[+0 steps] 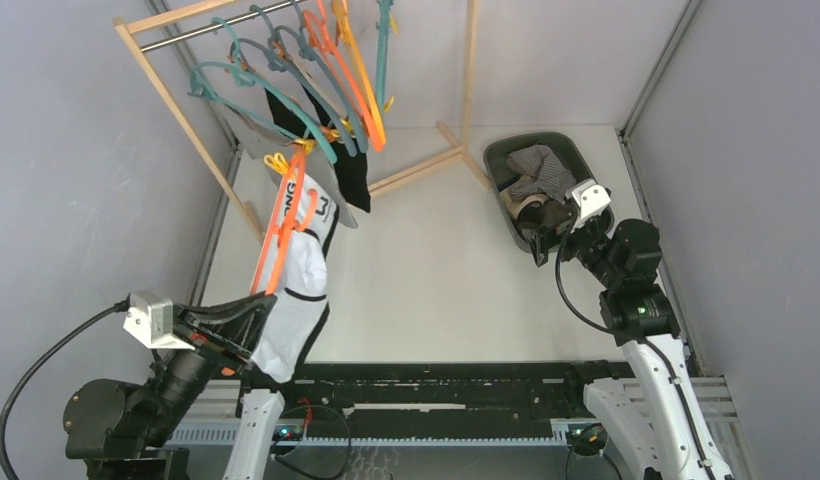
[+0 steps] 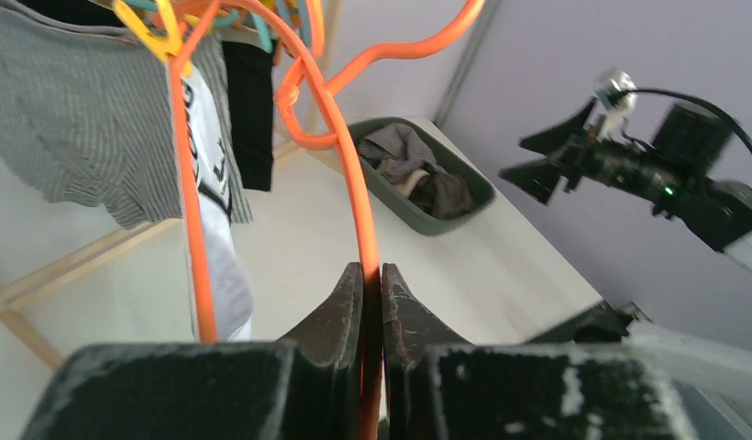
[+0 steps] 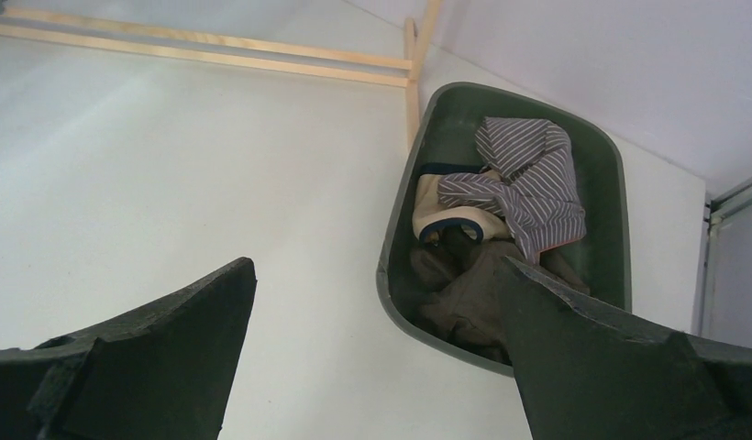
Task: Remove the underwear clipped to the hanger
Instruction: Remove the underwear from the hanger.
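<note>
A white tabletop (image 1: 436, 280) is closed in by plain grey walls. At its far left corner stands a pale wooden drying rack (image 1: 176, 110) with a metal rod (image 1: 206, 27) across the top. A bunch of teal and orange plastic hangers (image 1: 256, 80) hangs from the rod. The left gripper (image 2: 372, 275) is pinched tight on the thin bar of one orange plastic hanger (image 2: 359, 211), which is tilted down from the rack towards the left arm. The bar runs straight between the two closed black fingers. A white pair of underwear with black trim and black lettering on the waistband (image 1: 301, 290) hangs from this hanger. A small yellow clip (image 2: 157, 32) holds it near the hanger's upper end, and its lower part drapes beside the gripper. A black pair of underwear (image 1: 351, 180) hangs from the hangers on the rack, just behind the white pair. In the left wrist view a grey striped cloth (image 2: 70, 119) also hangs there, to the left. On the right side of the table sits a dark green oval plastic basket (image 3: 459, 115). It holds a crumpled grey-and-white striped garment (image 3: 537, 183), a cream piece with dark edging (image 3: 441, 206) and dark brown cloth (image 3: 464, 293). The right gripper (image 3: 377, 266) hovers over the basket's near end with its jaws spread wide and nothing between them.
</note>
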### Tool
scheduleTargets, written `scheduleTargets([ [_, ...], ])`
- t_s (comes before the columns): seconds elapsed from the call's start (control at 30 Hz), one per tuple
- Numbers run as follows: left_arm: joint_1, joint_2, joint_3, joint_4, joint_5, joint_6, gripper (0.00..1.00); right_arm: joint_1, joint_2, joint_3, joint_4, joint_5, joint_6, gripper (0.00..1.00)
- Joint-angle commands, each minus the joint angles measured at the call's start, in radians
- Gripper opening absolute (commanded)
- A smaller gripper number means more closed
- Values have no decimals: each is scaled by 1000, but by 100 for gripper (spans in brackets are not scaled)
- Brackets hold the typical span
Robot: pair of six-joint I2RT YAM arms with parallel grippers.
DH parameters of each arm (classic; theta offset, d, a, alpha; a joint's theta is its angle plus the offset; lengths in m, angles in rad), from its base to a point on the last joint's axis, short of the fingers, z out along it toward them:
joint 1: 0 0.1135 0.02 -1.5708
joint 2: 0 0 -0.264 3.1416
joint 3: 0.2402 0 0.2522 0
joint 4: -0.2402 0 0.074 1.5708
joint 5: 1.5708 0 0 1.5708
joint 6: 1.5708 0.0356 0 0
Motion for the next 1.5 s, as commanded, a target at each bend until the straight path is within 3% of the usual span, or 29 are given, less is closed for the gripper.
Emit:
scheduleTargets([
  [0.0, -1, -5, 7, 23, 220, 18, 0, 5, 0, -6, 8, -42, -12, 100],
  [0.27, 13, 10, -24, 30, 322, -34, 0, 14, 14, -6, -2, -174, -17, 100],
  [0.5, 12, 16, 50, 24, 178, 8, 0, 58, 38, -6, -25, -200, -57, 100],
  [0.83, 12, 158, 25, 162, 434, -95, 0, 143, 14, 9, -25, -338, -178, 100],
  [1.17, 9, 358, 16, 210, 644, -73, 0, 220, 104, 259, -158, -445, -286, 98],
  [1.47, -135, 447, -40, 262, 675, -27, 0, 323, 198, 391, -215, -418, -344, 97],
])
